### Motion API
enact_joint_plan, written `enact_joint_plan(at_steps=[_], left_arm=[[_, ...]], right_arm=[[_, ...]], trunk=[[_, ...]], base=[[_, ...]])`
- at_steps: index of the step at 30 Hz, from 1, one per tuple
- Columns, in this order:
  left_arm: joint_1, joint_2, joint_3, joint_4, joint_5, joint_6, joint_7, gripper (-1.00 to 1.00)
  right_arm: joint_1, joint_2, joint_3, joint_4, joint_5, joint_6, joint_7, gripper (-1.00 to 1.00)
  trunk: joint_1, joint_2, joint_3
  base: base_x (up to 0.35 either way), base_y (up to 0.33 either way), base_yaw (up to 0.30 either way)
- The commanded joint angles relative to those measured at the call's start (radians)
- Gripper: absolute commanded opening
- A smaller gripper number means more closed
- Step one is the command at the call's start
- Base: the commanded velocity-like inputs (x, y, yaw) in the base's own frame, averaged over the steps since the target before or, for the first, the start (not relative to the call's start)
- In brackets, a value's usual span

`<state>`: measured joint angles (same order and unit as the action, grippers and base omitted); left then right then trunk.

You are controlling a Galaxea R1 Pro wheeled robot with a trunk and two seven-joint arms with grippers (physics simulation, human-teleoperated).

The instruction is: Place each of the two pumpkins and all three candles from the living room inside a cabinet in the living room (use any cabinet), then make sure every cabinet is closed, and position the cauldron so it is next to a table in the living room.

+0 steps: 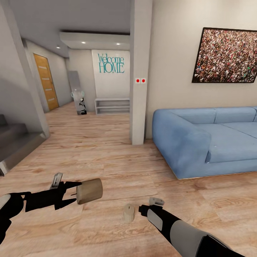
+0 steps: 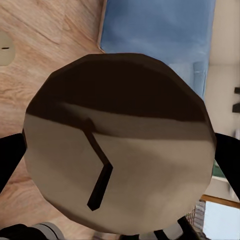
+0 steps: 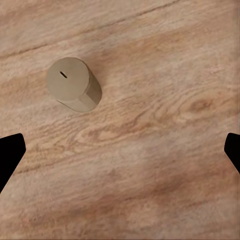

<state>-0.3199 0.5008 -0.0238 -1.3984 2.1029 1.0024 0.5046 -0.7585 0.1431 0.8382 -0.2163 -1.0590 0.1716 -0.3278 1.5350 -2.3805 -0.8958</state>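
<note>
The left end effector (image 1: pixel 73 192) is clamped on a candle (image 1: pixel 89 191), holding it on its side above the wooden floor (image 1: pixel 107 150), with the flat top turned back toward the gripper. In the left wrist view that candle (image 2: pixel 120 145) sits right up against the camera, its dark wick lying across the pale top, and the black fingers (image 2: pixel 10 160) show at either edge of it.

A second candle (image 1: pixel 129 213) stands upright on the floor, just beside the tip of the right end effector (image 1: pixel 148 207) but not touching it. The right wrist view looks straight down at this candle (image 3: pixel 74 84) on the floor boards; the two dark fingertips (image 3: pixel 10 155) sit far apart at the picture's edges with nothing between them, so the right end effector is open.

A blue sofa (image 1: pixel 210 139) stands by the wall under a framed picture (image 1: pixel 225 56). A pillar (image 1: pixel 140 71) rises beside it, and a hallway with a "Welcome HOME" sign (image 1: pixel 111 63) and an orange door (image 1: pixel 46 81) lies beyond
</note>
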Motion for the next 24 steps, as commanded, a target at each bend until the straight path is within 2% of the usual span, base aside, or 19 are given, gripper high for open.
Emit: enact_joint_plan(at_steps=[1,9,24], left_arm=[[-0.001,0.001,-0.001,-0.001,0.012,-0.001,0.009,-1.00],[0.001,0.002,-0.001,-0.015,0.012,-0.001,0.009,-1.00],[0.001,0.002,-0.001,-0.016,0.012,-0.001,0.009,-1.00]], right_arm=[[-0.001,0.000,0.007,-0.002,-0.003,0.004,-0.006,1.00],[-0.001,0.000,0.007,-0.009,-0.003,0.003,-0.006,1.00],[-0.001,0.000,0.007,-0.014,-0.003,0.004,-0.004,1.00]], trunk=[[0.000,0.000,-0.001],[0.000,0.000,-0.001],[0.000,0.000,-0.001]], base=[[0.000,0.000,0.000],[0.039,0.018,0.000],[0.282,0.127,0.000]])
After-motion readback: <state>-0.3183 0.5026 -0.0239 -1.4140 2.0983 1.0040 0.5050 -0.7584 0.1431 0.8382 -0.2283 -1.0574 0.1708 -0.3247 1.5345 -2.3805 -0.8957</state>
